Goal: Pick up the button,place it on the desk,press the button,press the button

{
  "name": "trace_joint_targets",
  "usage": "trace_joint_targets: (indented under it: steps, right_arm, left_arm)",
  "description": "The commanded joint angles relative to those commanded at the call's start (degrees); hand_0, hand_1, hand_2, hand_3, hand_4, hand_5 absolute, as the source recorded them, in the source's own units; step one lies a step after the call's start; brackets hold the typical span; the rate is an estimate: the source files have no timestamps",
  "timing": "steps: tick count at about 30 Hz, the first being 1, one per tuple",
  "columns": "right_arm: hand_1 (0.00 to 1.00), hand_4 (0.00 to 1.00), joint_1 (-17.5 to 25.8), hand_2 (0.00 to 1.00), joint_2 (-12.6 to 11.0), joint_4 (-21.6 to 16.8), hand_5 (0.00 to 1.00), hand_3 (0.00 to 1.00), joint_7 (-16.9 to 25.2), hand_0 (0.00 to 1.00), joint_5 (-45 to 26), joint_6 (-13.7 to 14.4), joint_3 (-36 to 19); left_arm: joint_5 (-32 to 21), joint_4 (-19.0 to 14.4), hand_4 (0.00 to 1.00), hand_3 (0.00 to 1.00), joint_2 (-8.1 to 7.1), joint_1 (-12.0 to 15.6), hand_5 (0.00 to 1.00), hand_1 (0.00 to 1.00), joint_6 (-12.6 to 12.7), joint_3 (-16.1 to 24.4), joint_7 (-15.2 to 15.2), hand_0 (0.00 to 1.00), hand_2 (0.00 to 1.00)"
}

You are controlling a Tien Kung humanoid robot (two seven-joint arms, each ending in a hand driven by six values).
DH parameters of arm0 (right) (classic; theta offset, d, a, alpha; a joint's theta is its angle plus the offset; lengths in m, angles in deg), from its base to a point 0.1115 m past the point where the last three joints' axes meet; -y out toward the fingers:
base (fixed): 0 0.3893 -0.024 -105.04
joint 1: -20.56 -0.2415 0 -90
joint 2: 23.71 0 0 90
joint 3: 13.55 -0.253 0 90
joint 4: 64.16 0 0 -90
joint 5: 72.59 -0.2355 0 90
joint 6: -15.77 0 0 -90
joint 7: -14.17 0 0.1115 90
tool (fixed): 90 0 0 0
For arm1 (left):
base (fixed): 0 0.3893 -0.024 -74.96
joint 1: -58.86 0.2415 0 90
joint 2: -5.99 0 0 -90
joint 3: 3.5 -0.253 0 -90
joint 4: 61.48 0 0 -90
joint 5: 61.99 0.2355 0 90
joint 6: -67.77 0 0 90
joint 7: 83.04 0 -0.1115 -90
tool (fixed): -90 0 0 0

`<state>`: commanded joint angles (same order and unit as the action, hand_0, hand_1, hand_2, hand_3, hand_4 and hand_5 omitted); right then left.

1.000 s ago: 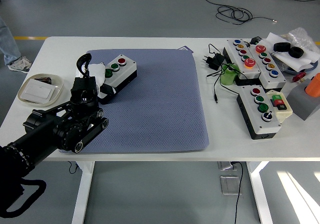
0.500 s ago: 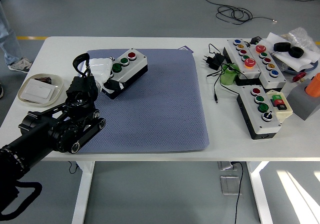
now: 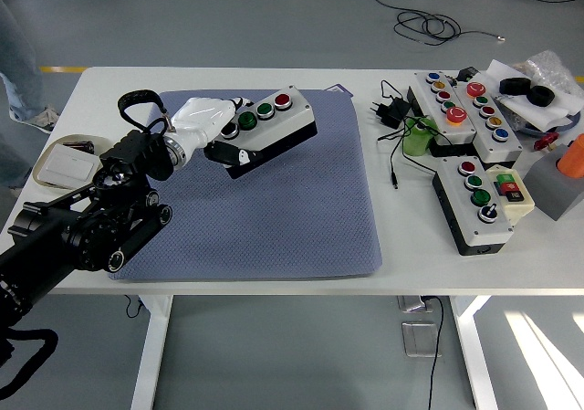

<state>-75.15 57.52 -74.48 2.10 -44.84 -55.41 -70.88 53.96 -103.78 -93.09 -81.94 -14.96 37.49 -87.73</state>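
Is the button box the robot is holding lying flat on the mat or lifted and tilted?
Lifted and tilted. The left hand grips the button box at its left end, and its right end rides higher above the blue mat.

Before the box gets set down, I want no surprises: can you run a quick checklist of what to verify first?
1. Grasp: left hand is closed on the button box at its left end. Ok.
2. Box attitude: it appears raised off the blue mat and tilted, right end higher. Not ok for release yet.
3. Landing spot: the mat's middle and right are bare. Ok.
4. Buttons: the red button and green button face up, uncovered. Ok.
5. Side clearance: the black adapter and its cable lie off the mat to the right. Ok.
6. Grip firmness: cannot tell.
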Motion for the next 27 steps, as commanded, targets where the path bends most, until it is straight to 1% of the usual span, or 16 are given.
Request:
trace_joint_targets:
  steps: [1, 3, 5, 8, 9, 12, 15, 20, 27]
  right_arm:
    - [0.797, 0.412, 0.0, 0.817, 0.0, 0.0, 0.479, 0.751, 0.0, 0.787, 0.0, 0.0, 0.0]
    - [0.797, 0.412, 0.1, 0.817, 0.0, 0.0, 0.479, 0.751, 0.0, 0.787, -0.1, 0.0, 0.0]
    - [0.797, 0.412, 0.2, 0.817, 0.0, 0.0, 0.479, 0.751, 0.0, 0.787, -0.1, 0.0, 0.0]
    - [0.797, 0.412, 0.3, 0.817, 0.0, 0.0, 0.479, 0.751, -0.1, 0.787, 0.1, 0.0, 0.0]
    - [0.797, 0.412, 0.4, 0.817, 0.0, 0.0, 0.479, 0.751, -0.1, 0.787, 0.0, 0.0, 0.1]
    - [0.797, 0.412, 0.4, 0.817, 0.1, 0.0, 0.479, 0.751, -0.1, 0.787, -0.1, 0.1, 0.1]
    - [0.797, 0.412, 0.5, 0.817, 0.1, 0.0, 0.479, 0.751, -0.2, 0.787, 0.1, 0.1, 0.1]
    - [0.797, 0.412, 0.5, 0.817, 0.2, 0.0, 0.479, 0.751, -0.3, 0.787, 0.0, 0.1, 0.3]
    - [0.797, 0.412, 0.5, 0.817, 0.2, 0.0, 0.479, 0.751, -0.3, 0.787, 0.0, 0.1, 0.4]
  left_arm:
    - [1.1, -0.7, 0.359, 0.328, -0.58, 0.1, 0.002, 0.204, -0.4, -0.3, -1.9, 0.232, 0.199]
    - [3.3, -1.8, 0.339, 0.312, -1.51, 0.2, 0.002, 0.206, -0.9, -0.9, -4.9, 0.243, 0.204]
    - [6.0, -2.9, 0.339, 0.312, -2.30, 0.4, 0.002, 0.206, -1.3, -1.5, -5.9, 0.243, 0.204]
    - [8.0, -3.6, 0.338, 0.315, -2.90, 0.6, 0.002, 0.210, -1.3, -2.1, -6.1, 0.247, 0.208]
    - [9.3, -4.1, 0.338, 0.315, -3.39, 0.8, 0.002, 0.210, -1.4, -2.9, -6.1, 0.247, 0.208]
    - [10.1, -4.3, 0.338, 0.315, -3.60, 1.0, 0.002, 0.210, -1.6, -3.4, -6.0, 0.247, 0.208]
    - [10.0, -3.9, 0.339, 0.319, -3.53, 1.3, 0.002, 0.215, -2.2, -3.7, -5.7, 0.250, 0.211]
    - [9.5, -3.5, 0.333, 0.322, -3.71, 1.3, 0.002, 0.221, -3.1, -4.8, -6.3, 0.258, 0.214]
    - [8.8, -3.1, 0.333, 0.319, -3.78, 1.2, 0.002, 0.226, -2.4, -5.8, -7.4, 0.269, 0.218]
